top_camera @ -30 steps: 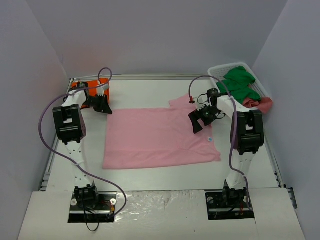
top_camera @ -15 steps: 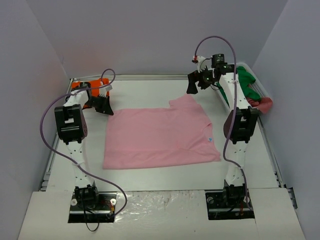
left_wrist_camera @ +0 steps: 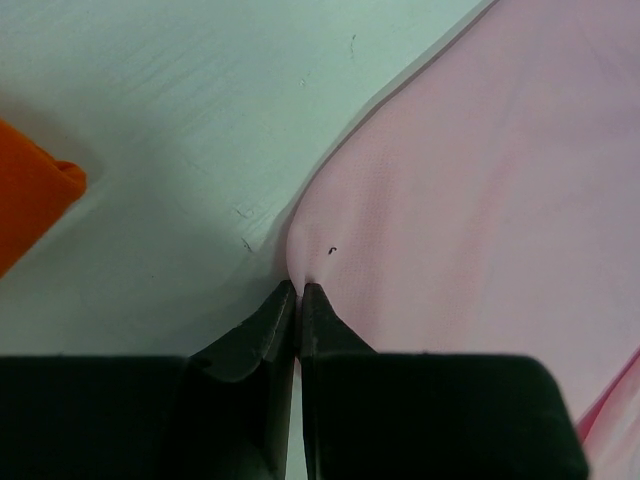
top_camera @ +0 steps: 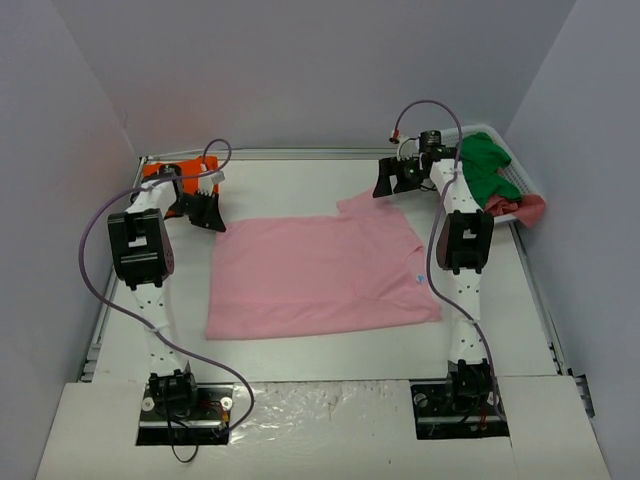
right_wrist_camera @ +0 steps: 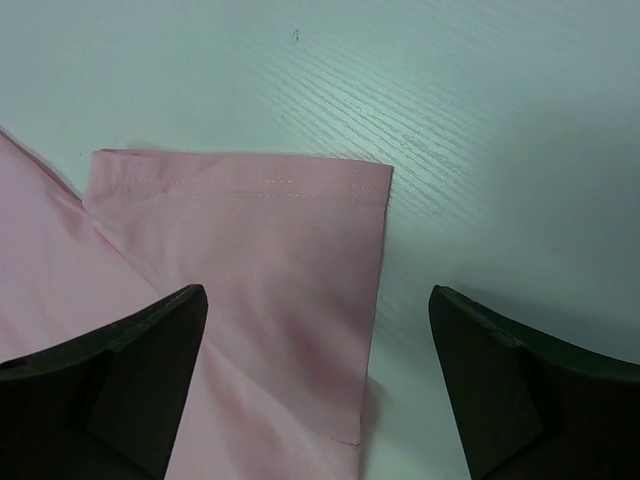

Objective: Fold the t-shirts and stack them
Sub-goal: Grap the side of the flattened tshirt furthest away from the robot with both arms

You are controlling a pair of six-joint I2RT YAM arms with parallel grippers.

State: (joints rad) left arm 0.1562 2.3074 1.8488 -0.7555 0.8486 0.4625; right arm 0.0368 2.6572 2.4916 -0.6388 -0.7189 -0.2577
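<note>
The light pink t-shirt [top_camera: 320, 275] lies spread flat in the middle of the table. My left gripper [top_camera: 207, 213] is at its far left corner, shut on a pinch of the pink cloth [left_wrist_camera: 400, 200], which puckers at the fingertips [left_wrist_camera: 298, 287]. My right gripper [top_camera: 386, 181] is open just above the shirt's far right sleeve [right_wrist_camera: 250, 240], one finger over the sleeve and the other over bare table beside its hem. The bright orange t-shirt [top_camera: 165, 172] lies folded at the far left corner behind my left gripper; its edge shows in the left wrist view [left_wrist_camera: 30, 195].
A white slatted basket [top_camera: 510, 175] stands at the far right, holding green cloth [top_camera: 480, 165] and a reddish-pink cloth [top_camera: 525, 208] hanging over its near rim. Grey walls close in the table on three sides.
My right arm lifted off the shirt's right side, swung to the far back, and has come down over the far right sleeve. The left arm has not moved.
</note>
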